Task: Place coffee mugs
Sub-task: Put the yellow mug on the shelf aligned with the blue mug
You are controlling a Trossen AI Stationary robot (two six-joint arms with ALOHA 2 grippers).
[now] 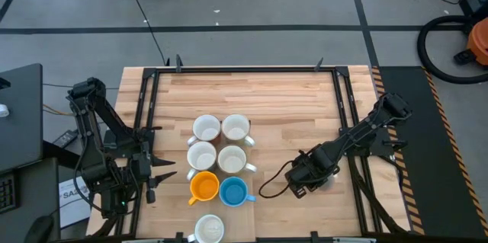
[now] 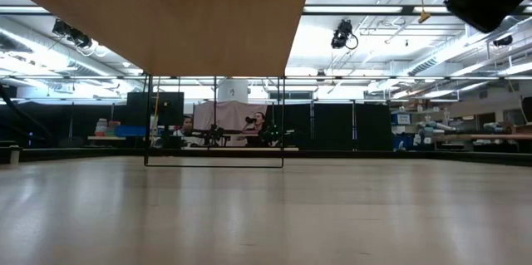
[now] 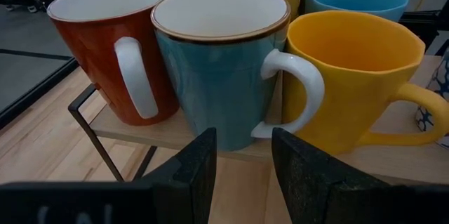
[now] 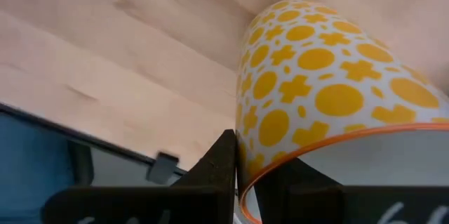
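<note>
Several mugs [image 1: 217, 159] stand upright in a close group at mid-table: white ones, an orange one [image 1: 203, 187] and a bright blue one [image 1: 232, 191]. Another white mug [image 1: 209, 229] stands by the near edge. In the left wrist view, mugs (red-orange [image 3: 105, 48], teal [image 3: 217, 62], yellow [image 3: 351, 76]) stand by their bases on a small wooden shelf [image 3: 175, 131] with a black wire frame. My left gripper [image 1: 160, 174] [image 3: 242, 164] is open, level, just short of the teal mug. My right gripper [image 1: 305, 176] [image 4: 245, 175], right of the group, is shut on a yellow patterned mug [image 4: 323, 76]. My right gripper holds the yellow patterned mug by its rim [image 4: 245, 182], one finger [image 4: 224, 161] outside the wall and one [image 4: 280, 175] inside the mouth. The mug's body reaches away from the fingers toward the tabletop. Whether it rests on the table, I cannot tell.
Bare wood [image 1: 297, 106] lies to the far side and right of the mug group. Black frame rails [image 1: 347, 113] run along the table's sides. In the low view the shelf's underside [image 2: 166, 16] and wire legs [image 2: 146, 120] show, with people in the room far behind.
</note>
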